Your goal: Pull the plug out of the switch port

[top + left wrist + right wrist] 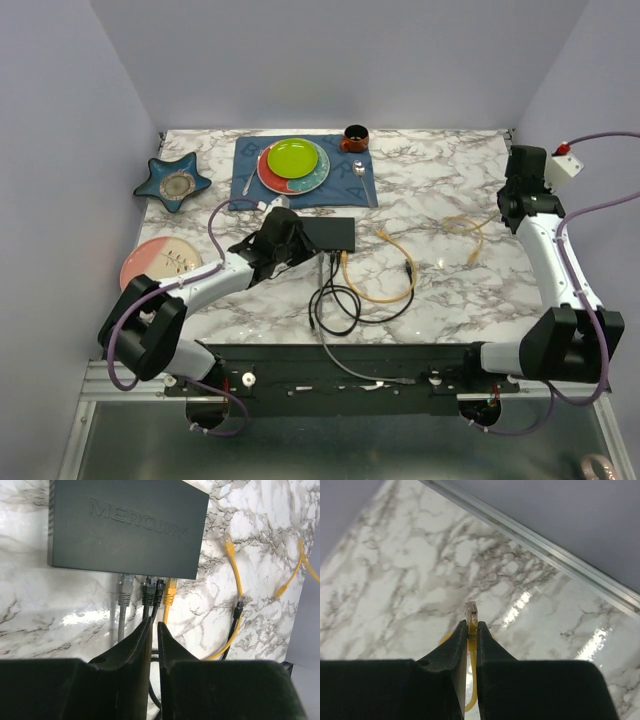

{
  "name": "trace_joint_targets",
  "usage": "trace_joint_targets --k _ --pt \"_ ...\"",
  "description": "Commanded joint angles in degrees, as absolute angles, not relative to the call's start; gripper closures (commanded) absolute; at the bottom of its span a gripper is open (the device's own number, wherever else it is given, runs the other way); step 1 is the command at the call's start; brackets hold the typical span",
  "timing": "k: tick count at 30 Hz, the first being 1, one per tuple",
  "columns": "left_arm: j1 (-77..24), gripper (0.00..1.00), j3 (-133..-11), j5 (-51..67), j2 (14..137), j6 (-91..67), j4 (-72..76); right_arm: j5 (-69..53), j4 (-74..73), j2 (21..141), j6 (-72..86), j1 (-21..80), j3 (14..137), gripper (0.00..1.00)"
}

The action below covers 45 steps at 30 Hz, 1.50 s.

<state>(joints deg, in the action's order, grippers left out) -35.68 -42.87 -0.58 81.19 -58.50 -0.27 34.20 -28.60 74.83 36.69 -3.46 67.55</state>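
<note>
The black switch lies mid-table, marked MERCURY in the left wrist view. Along its near edge a grey plug, two black plugs and a yellow plug sit in its ports. My left gripper is shut and empty, its tips just short of the black plugs and over their cables; it also shows in the top view. My right gripper is shut on the plug of a pale yellow cable, held above the marble at the far right.
A blue mat with stacked plates and a brown cup lies behind the switch. A star dish and a pink plate are at the left. Yellow and black cables loop in front.
</note>
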Motion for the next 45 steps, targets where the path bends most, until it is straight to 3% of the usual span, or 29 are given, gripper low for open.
trace_joint_targets --k 1,4,5,6,14,15,22,26,29,33,36,45 --pt "-35.4 0.74 -41.5 -4.3 76.5 -58.2 -2.9 29.0 -30.7 77.9 38.1 -5.4 65.0 0.71" --pt "-35.4 0.6 -41.0 -4.5 74.8 -57.5 -3.1 23.5 -28.2 78.3 37.1 -5.4 64.2 0.35" --pt "-35.4 0.55 -40.6 -4.6 74.7 -57.5 -2.9 22.2 -26.8 77.9 37.6 -5.4 63.4 0.33" --pt "-35.4 0.44 -40.3 -4.5 74.4 -57.6 -2.6 19.5 -25.9 76.6 37.9 -5.3 62.8 0.32" --pt "-35.4 0.17 -41.7 -6.7 75.3 -58.2 -3.2 0.3 -11.5 69.4 38.9 2.3 52.0 0.25" --pt "-35.4 0.09 -42.6 -6.9 76.6 -57.8 -4.2 -3.0 -10.1 69.4 38.7 5.6 51.0 0.25" --pt "-34.2 0.01 -47.9 -6.2 80.9 -56.0 -6.2 -10.2 -1.9 74.5 39.5 18.7 44.8 0.24" --pt "-32.2 0.15 -51.8 -2.6 84.2 -53.6 -5.4 -14.8 6.0 78.0 41.2 22.1 40.5 0.32" --pt "-31.0 0.28 -55.1 -2.1 87.1 -52.0 -5.8 -17.2 9.2 80.4 41.7 24.1 39.4 0.33" --pt "-29.8 0.6 -58.8 1.6 92.2 -50.4 -5.5 -22.7 14.3 83.9 43.0 24.8 37.7 0.33" --pt "-29.5 0.72 -60.5 3.5 95.0 -50.1 -5.0 -24.4 16.8 87.3 43.9 25.1 37.8 0.34" --pt "-29.4 0.85 -60.3 4.8 98.6 -50.1 -3.7 -27.2 19.3 95.5 45.1 27.5 40.6 0.38"
